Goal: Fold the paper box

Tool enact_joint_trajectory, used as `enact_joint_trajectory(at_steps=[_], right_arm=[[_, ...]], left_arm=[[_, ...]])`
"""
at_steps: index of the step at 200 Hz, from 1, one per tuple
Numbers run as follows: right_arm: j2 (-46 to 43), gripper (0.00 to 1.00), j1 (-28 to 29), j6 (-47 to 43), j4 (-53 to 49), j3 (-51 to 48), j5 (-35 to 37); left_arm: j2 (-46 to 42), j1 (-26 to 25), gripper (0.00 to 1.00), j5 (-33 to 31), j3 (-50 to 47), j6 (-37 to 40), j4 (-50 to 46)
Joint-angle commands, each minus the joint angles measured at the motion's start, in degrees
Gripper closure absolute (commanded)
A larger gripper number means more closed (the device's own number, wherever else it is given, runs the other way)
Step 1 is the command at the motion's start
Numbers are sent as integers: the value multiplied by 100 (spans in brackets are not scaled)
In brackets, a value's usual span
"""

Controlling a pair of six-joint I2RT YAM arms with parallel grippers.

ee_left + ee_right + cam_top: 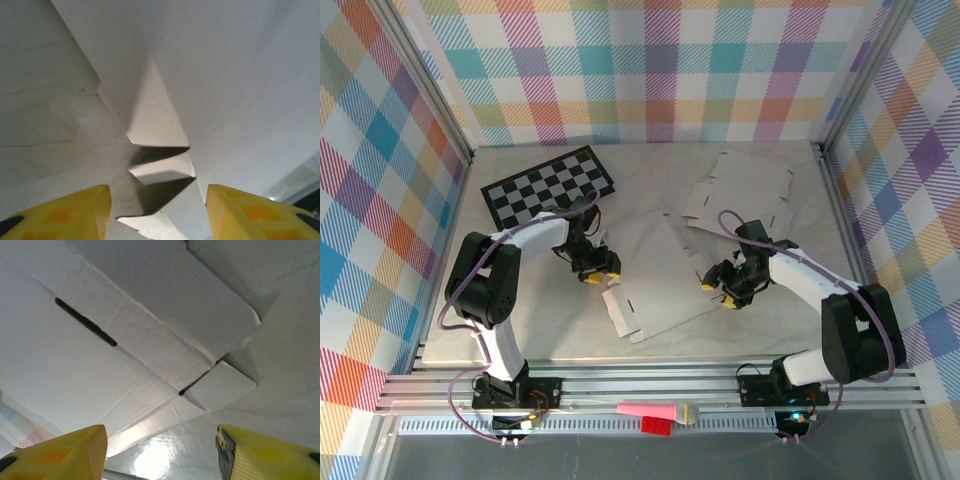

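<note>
The paper box (pixel 655 275) is a white die-cut sheet, partly folded, in the middle of the table. My left gripper (pixel 595 268) is at its left edge. In the left wrist view that gripper (pixel 157 217) is open, its yellow fingertips (pixel 65 215) on either side of small folded flaps (pixel 160 170) without pinching them. My right gripper (pixel 718 285) is at the sheet's right edge. The right wrist view shows it (pixel 162 457) open just short of the box panel with a dark slot (pixel 85 322) and a small corner tab (pixel 220 387).
A second flat white cardboard blank (pixel 740 190) lies at the back right. A black-and-white checkerboard (pixel 550 187) lies at the back left. Plaid walls enclose three sides. A pink and red item (pixel 655 412) rests on the front rail.
</note>
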Motion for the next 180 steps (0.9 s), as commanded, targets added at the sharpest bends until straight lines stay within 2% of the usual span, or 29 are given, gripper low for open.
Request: enact_joint_trajectory(at_steps=[1, 38, 64, 112, 180], right_arm=[[170, 40, 7, -134, 124, 262, 21], [358, 41, -2, -93, 249, 357, -39], [395, 41, -6, -68, 311, 358, -81], [514, 41, -2, -16, 469, 267, -203], [867, 43, -19, -260, 427, 336, -94]], left_arm=[[-140, -4, 48, -212, -166, -683, 549], [-589, -4, 47, 9, -1103, -1980, 1910], [-681, -4, 47, 322, -1559, -2525, 2672], [-710, -4, 52, 752, -2146, -3622, 4656], [-884, -30, 69, 761, -2202, -3733, 4937]])
